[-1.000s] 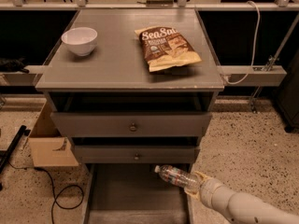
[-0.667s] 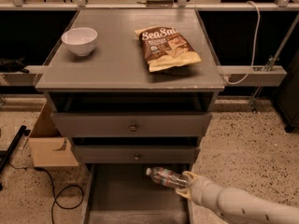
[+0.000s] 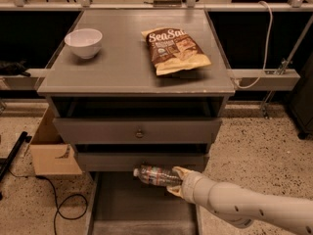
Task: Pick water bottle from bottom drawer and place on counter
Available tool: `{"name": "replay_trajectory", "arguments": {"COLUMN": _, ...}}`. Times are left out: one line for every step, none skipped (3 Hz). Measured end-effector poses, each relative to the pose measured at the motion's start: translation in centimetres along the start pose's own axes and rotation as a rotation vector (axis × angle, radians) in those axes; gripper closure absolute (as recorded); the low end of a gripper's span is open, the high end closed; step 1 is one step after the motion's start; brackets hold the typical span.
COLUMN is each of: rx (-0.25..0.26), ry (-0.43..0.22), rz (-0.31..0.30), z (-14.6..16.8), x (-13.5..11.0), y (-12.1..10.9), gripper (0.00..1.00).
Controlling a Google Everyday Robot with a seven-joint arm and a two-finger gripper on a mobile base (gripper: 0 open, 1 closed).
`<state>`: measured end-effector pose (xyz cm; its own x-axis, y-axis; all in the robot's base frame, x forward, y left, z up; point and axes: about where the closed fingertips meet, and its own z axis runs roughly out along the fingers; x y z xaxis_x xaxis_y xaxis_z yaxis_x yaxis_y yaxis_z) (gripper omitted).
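Observation:
The water bottle lies level in the air, white cap pointing left, just in front of the middle drawer's face. My gripper reaches in from the lower right and is shut on the bottle's base end. Below it the bottom drawer stands pulled out, its grey floor bare where I can see it. The counter spreads across the top of the cabinet, well above the bottle.
A white bowl sits at the counter's left rear. A brown chip bag lies right of centre. Two shut drawers with round knobs face me. A cardboard box and a black cable lie on the floor at left.
The gripper has carried the bottle leftward and slightly up, from the drawer's right side toward the middle of the cabinet front.

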<state>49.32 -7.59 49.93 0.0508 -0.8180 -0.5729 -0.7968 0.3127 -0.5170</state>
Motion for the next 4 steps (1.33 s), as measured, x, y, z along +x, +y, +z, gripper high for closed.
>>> {"name": "replay_trajectory", "arguments": {"rx": 0.031, "ry": 0.003, "rz": -0.06, "z": -1.4, "x": -2.5, "y": -1.9, "gripper": 1.0}}
{"name": "replay_trajectory", "arguments": {"rx": 0.064, "ry": 0.007, "rz": -0.119, "z": -3.7, "x": -5.1, "y": -4.0, "gripper": 1.0}}
{"name": "replay_trajectory", "arguments": {"rx": 0.084, "ry": 0.012, "rz": -0.146, "z": -5.2, "x": -6.4, "y": -5.3, "gripper": 1.0}}
{"name": "replay_trajectory", "arguments": {"rx": 0.116, "ry": 0.016, "rz": -0.163, "z": -7.8, "x": -7.1, "y": -6.9, "gripper": 1.0}}
